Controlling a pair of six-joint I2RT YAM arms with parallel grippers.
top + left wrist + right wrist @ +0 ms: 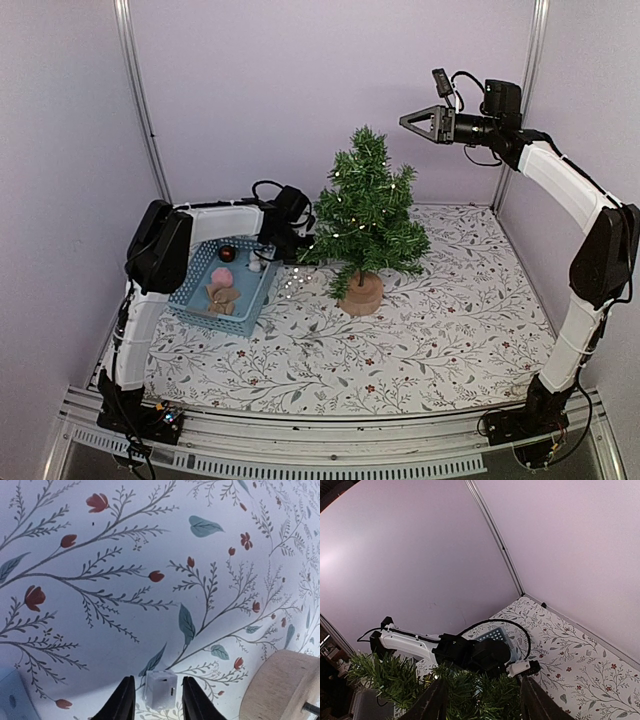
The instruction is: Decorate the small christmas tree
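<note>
Floral tablecloth (450, 300); tree (368, 215) below right jaws, beside left jaws.

small christmas tree (367, 205): bristly needles, matt wooden base | basket (192, 284): perforated plastic | table cover (430, 330): matt print

Left arm (215, 218) reaches forward and low, bent sharply at the elbow. Left gripper (158, 700) points down, jaws parted. Right arm (575, 195) stands raised high, wrist level. Right gripper (418, 122) points leftward, jaws apart and empty.
</note>
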